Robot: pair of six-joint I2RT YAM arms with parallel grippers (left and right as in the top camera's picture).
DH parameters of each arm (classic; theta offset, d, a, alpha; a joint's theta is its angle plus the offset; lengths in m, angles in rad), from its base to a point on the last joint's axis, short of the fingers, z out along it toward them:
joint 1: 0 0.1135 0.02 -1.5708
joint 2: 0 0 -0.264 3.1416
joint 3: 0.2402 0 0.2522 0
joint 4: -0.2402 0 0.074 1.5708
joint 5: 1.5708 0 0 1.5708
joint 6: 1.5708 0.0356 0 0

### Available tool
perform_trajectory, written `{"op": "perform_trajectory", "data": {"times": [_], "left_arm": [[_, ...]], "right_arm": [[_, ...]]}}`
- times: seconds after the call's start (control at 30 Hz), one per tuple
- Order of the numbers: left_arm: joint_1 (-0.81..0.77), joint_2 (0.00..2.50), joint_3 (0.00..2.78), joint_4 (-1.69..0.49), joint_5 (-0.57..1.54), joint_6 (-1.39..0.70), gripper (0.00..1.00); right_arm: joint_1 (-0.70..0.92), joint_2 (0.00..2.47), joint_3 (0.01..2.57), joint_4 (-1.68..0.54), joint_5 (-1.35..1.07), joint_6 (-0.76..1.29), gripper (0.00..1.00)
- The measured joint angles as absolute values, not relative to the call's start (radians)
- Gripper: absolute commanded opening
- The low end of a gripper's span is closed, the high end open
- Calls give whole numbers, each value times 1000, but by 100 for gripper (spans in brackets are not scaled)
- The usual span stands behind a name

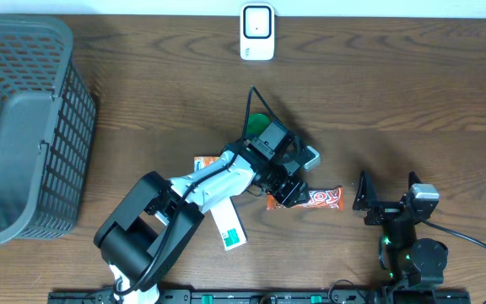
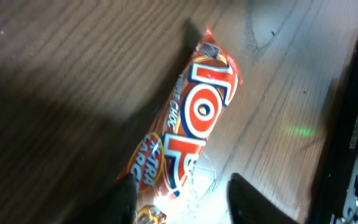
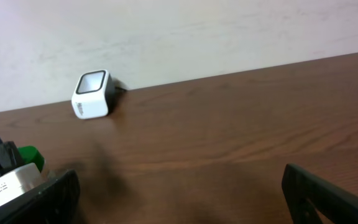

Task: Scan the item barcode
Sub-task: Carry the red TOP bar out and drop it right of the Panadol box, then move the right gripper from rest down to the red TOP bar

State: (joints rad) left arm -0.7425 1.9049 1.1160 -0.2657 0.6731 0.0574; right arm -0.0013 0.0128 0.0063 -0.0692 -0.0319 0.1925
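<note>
Our left gripper (image 2: 182, 190) stands with jaws parted astride the near end of the glossy orange candy bar (image 2: 201, 112) lying flat on the wood table (image 2: 55, 62), open wood beyond it, while our right gripper (image 3: 179, 186) gapes wide, holding nothing.

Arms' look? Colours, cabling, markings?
Left arm: black joints, white covers, black cable looping off the wrist. Right arm: all black, grey camera block, green LEDs lit, black lead trailing out. Both black: left gripper, right gripper.
</note>
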Motion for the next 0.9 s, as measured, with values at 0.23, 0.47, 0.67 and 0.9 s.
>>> {"op": "perform_trajectory", "data": {"times": [0.23, 0.47, 0.67, 0.9], "left_arm": [[-736, 1868, 1116, -263, 639, 25, 86], [-728, 1565, 1117, -384, 459, -15, 96], [-729, 1324, 1117, -495, 115, -138, 96], [-728, 1151, 1117, -581, -264, -255, 96]], "right_arm": [[-1, 12, 7, -53, -86, 220, 99], [-1, 14, 139, -341, -207, 281, 99], [-1, 97, 480, -736, -202, 305, 99], [-1, 539, 769, -1024, -229, 288, 99]]}}
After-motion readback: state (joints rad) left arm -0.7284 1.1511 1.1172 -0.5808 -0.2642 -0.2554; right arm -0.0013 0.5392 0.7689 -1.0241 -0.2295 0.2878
